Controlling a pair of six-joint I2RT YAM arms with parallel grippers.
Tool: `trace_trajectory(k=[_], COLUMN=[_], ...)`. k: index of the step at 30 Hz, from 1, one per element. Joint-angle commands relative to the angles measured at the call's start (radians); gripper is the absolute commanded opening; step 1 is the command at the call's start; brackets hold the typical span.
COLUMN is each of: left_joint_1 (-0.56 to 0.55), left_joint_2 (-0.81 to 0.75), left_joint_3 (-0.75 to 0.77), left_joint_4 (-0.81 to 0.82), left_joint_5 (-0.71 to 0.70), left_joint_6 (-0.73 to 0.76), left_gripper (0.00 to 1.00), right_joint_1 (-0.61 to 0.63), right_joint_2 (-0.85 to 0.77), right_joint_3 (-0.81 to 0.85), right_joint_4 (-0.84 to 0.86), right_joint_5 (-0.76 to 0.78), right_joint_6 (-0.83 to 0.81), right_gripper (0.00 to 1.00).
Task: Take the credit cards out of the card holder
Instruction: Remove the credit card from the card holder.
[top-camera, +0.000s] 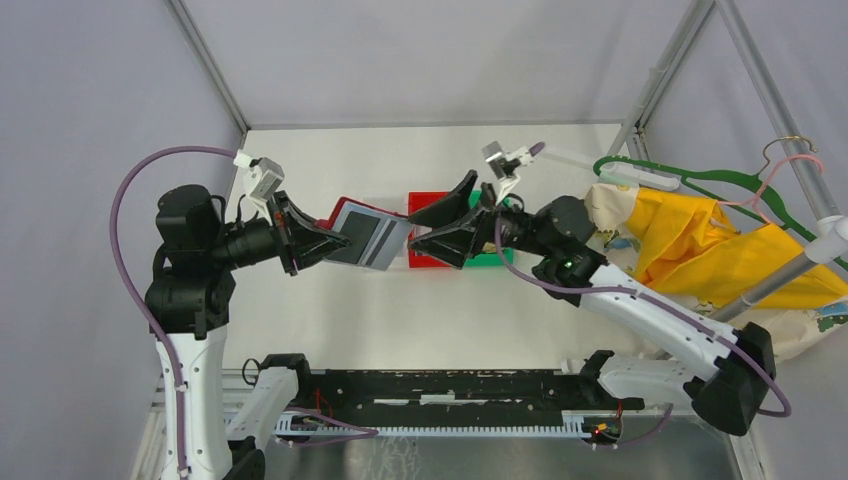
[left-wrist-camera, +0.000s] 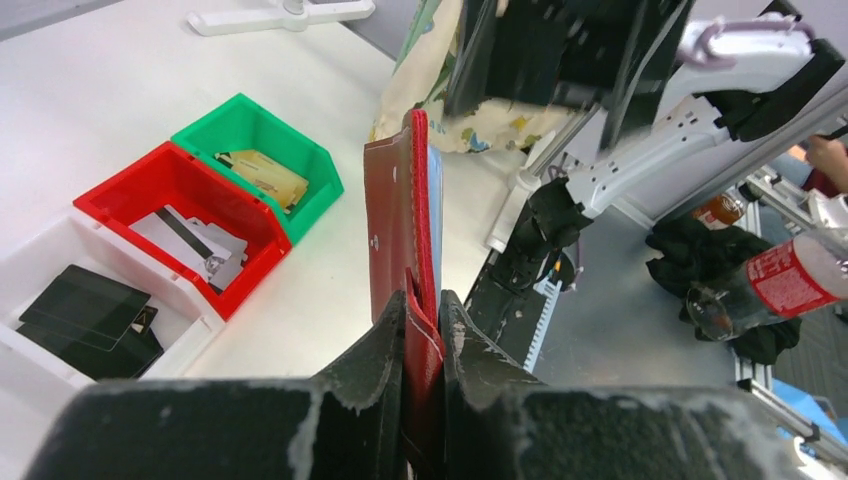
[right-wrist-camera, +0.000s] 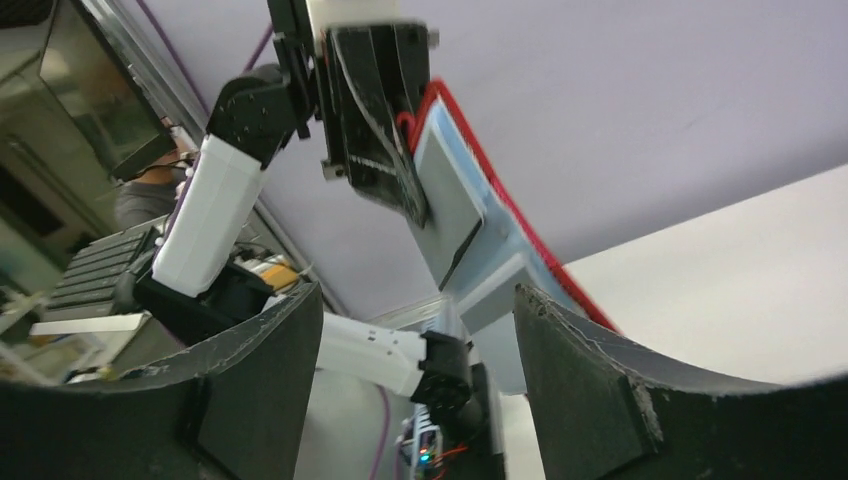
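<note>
My left gripper (top-camera: 318, 240) is shut on the red card holder (top-camera: 372, 238) and holds it open in the air, its pale blue-grey inner leaves facing the right arm. In the left wrist view the fingers (left-wrist-camera: 423, 312) clamp the holder's (left-wrist-camera: 392, 215) red edge. My right gripper (top-camera: 418, 232) is open, its jaws wide apart just right of the holder. In the right wrist view (right-wrist-camera: 415, 330) the holder's leaves (right-wrist-camera: 470, 205) hang just beyond the jaws. A gold-tan card (left-wrist-camera: 262, 172) lies in the green bin (left-wrist-camera: 318, 200), and a grey card (left-wrist-camera: 190, 235) in the red bin (left-wrist-camera: 255, 275).
A white bin (left-wrist-camera: 45, 245) with black cards (left-wrist-camera: 85, 305) sits beside the red bin. The red bin (top-camera: 428, 203) and green bin (top-camera: 490, 258) lie under the right gripper. A yellow garment (top-camera: 700, 240) on a green hanger (top-camera: 690, 180) lies at the right. A bottle (left-wrist-camera: 770, 285) lies off the table.
</note>
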Motion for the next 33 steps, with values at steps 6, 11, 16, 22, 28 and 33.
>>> trace_trajectory(k=[6, 11, 16, 22, 28, 33], left_joint_1=[0.000, 0.001, 0.001, 0.000, 0.001, 0.000], left_joint_2=[-0.005, -0.008, -0.005, -0.012, -0.008, 0.001], left_joint_3=[0.000, -0.005, -0.018, -0.023, -0.021, -0.024], left_joint_4=[0.151, 0.152, 0.151, 0.151, 0.151, 0.150], left_joint_5=[0.006, 0.016, 0.041, 0.059, 0.079, 0.088], left_joint_6=[-0.152, -0.153, -0.161, -0.167, -0.178, -0.208], left_gripper=[0.02, 0.02, 0.02, 0.02, 0.02, 0.02], right_joint_1=[0.096, 0.117, 0.139, 0.146, 0.154, 0.159], right_joint_2=[0.152, 0.207, 0.266, 0.310, 0.358, 0.382], right_joint_3=[-0.020, -0.015, 0.012, 0.049, 0.067, 0.054], right_joint_4=[0.252, 0.321, 0.400, 0.449, 0.537, 0.653], right_joint_5=[-0.005, -0.001, -0.005, -0.001, -0.022, -0.017], right_joint_6=[0.188, 0.227, 0.276, 0.311, 0.364, 0.427], right_gripper=[0.72, 0.70, 0.67, 0.65, 0.63, 0.59])
